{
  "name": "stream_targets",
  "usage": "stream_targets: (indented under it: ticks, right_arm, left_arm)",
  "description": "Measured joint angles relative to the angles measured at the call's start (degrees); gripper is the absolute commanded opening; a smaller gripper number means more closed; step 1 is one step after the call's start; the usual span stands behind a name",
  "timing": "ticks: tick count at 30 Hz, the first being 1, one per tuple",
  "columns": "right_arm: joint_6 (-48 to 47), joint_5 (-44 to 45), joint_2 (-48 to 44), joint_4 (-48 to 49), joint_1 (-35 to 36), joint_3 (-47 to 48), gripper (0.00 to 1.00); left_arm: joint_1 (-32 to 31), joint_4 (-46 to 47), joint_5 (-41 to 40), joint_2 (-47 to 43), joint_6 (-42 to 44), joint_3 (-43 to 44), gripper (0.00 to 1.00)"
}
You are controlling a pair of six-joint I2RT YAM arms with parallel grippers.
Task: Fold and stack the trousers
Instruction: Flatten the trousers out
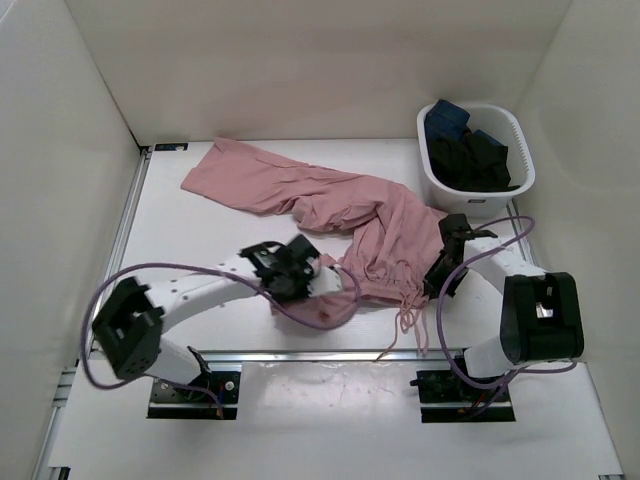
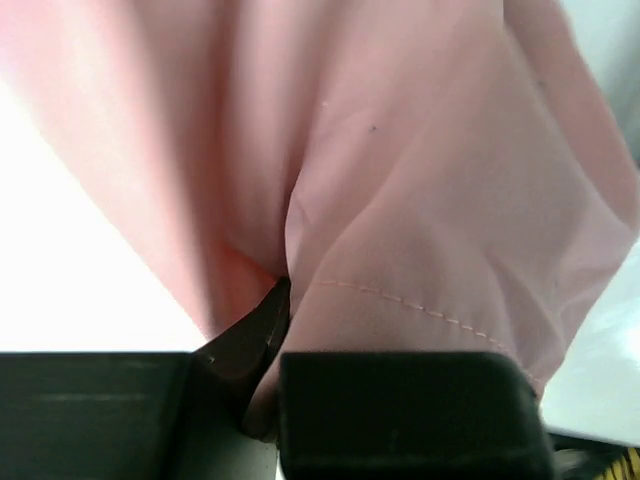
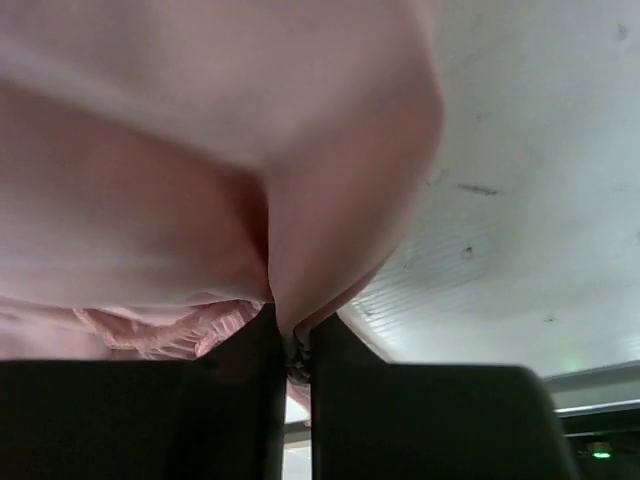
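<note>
The dusty-pink trousers point(image 1: 330, 205) lie crumpled across the table, legs running to the far left, gathered waistband and drawstring point(image 1: 410, 315) hanging near the front. My left gripper point(image 1: 308, 268) is shut on a fold of the trousers near the hem of a leg; the left wrist view shows pink fabric point(image 2: 400, 200) pinched between the fingers point(image 2: 400, 410). My right gripper point(image 1: 452, 240) is shut on the trousers' right side; the right wrist view shows pink fabric point(image 3: 200, 150) clamped between its fingers point(image 3: 400, 420).
A white basket point(image 1: 520, 140) of dark clothes point(image 1: 470, 150) stands at the back right. White walls close in the table on three sides. Purple cables loop near both arms at the front edge.
</note>
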Motion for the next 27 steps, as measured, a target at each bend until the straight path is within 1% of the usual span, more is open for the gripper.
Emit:
stream_targets:
  ticks: [3, 5, 8, 9, 10, 11, 12, 14, 17, 18, 19, 20, 21, 22, 23, 24, 25, 27]
  right_arm:
    - [-0.59, 2.93, -0.02, -3.43, -0.50, 3.19, 0.00]
    - [-1.73, 6.16, -1.25, -6.69, -2.08, 7.34, 0.00]
    - [-4.13, 8.74, -5.42, -8.87, -8.96, 12.98, 0.00]
    - [-5.03, 9.16, -6.62, -8.92, -12.37, 14.40, 0.06]
    - [-5.86, 9.31, -7.21, -9.22, -15.67, 15.78, 0.14]
    - [-6.51, 9.46, -7.19, -9.75, -18.10, 17.03, 0.24]
    - [-7.52, 9.75, -6.38, -10.47, -20.44, 18.36, 0.42]
    - [-9.16, 10.64, -3.39, -12.59, -22.08, 21.40, 0.44]
    - [-12.02, 12.94, 3.17, -14.01, -22.14, 26.91, 0.44]
    - [-12.72, 13.60, 4.79, -14.58, -22.16, 28.59, 0.59]
    - [-13.11, 13.97, 5.70, -15.13, -22.36, 30.10, 0.69]
    - [-13.84, 14.05, 6.29, -15.54, -22.75, 31.78, 0.77]
    - [-14.84, 13.51, 6.60, -16.37, -23.28, 33.90, 0.85]
    - [-15.50, 12.72, 6.67, -16.81, -23.50, 36.04, 0.88]
    - [-15.96, 12.02, 6.60, -17.25, -23.63, 37.90, 0.88]
    - [-16.52, 10.82, 6.29, -17.62, -23.41, 39.60, 0.89]
    - [-16.72, 9.22, 5.64, -17.62, -22.56, 40.41, 0.89]
    - [-16.65, 5.01, 2.56, -17.70, -19.19, 39.04, 0.91]
  left_arm:
    - [9.20, -0.31, -4.04, -9.09, 3.96, -3.74, 0.14]
    - [17.77, -0.39, -6.73, -15.65, 7.56, -6.05, 0.14]
    - [30.27, 1.42, -10.21, -24.81, 14.08, -9.66, 0.14]
    - [34.40, 1.97, -11.15, -28.02, 16.57, -11.37, 0.14]
    - [37.46, 2.47, -11.65, -30.73, 18.71, -13.25, 0.14]
    - [39.91, 2.62, -12.15, -32.65, 20.57, -14.84, 0.14]
    - [42.51, 2.84, -12.35, -34.42, 22.51, -16.65, 0.14]
    - [47.04, 3.45, -12.59, -36.54, 25.99, -20.00, 0.14]
    - [54.34, 4.74, -13.49, -36.81, 30.51, -22.43, 0.14]
    - [57.40, 5.46, -13.14, -36.41, 32.00, -22.49, 0.14]
    - [60.11, 6.34, -13.00, -35.89, 32.92, -22.38, 0.14]
    - [62.84, 6.78, -12.85, -34.97, 33.68, -21.75, 0.17]
    - [65.22, 6.80, -12.33, -33.64, 34.10, -20.68, 0.32]
    - [66.93, 6.54, -11.89, -32.20, 34.38, -19.30, 0.43]
    - [67.78, 5.68, -11.10, -30.86, 34.38, -17.66, 0.54]
    - [68.13, 4.70, -10.05, -29.81, 33.94, -16.20, 0.62]
    - [68.17, 3.80, -8.96, -29.27, 33.51, -15.19, 0.75]
    - [68.17, 2.32, -7.21, -29.11, 32.79, -14.45, 0.81]
